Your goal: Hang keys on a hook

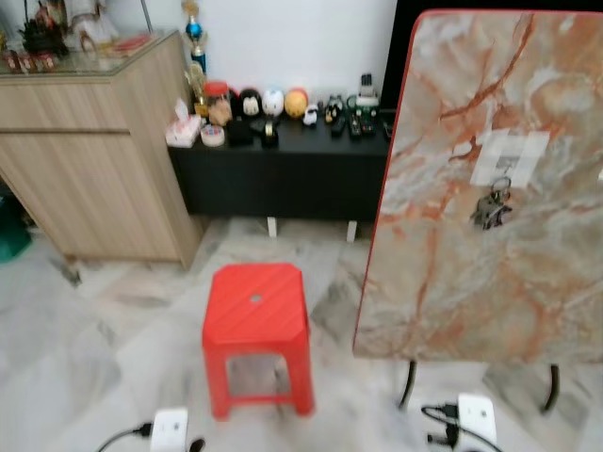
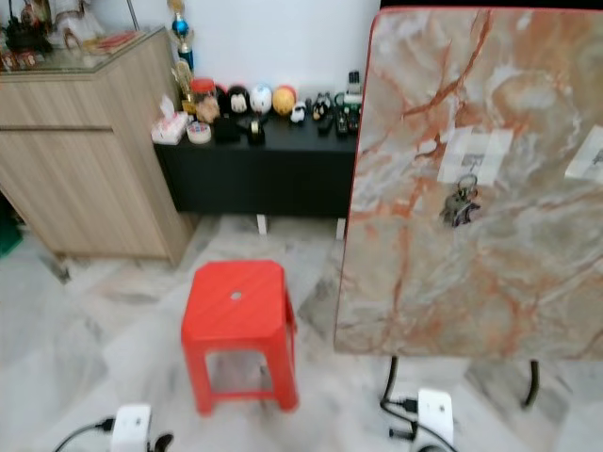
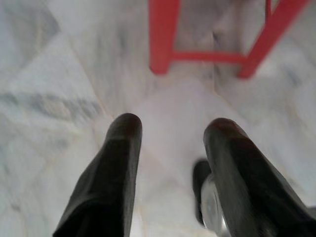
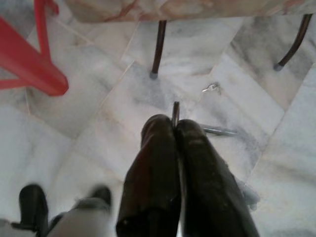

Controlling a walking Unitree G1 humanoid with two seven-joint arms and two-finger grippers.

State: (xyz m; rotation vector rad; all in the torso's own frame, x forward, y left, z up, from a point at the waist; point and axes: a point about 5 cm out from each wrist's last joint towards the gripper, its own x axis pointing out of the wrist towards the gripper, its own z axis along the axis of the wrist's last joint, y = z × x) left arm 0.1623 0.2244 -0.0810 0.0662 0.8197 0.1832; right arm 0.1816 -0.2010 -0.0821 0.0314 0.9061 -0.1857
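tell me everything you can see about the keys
The keys are a small bunch of dull grey metal, hanging by a ring from a hook on a pale taped patch. That patch sits on the marble-patterned tabletop stood on edge, on its upper right part. The bunch dangles just below the patch, flat against the board. Too small and blurred to count the keys. Nothing else touches them.

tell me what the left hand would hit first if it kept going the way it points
Probably the marble floor. The open left hand points down at bare tile, with the red stool legs farther ahead, so likely beyond the first contact, though depth is unclear.
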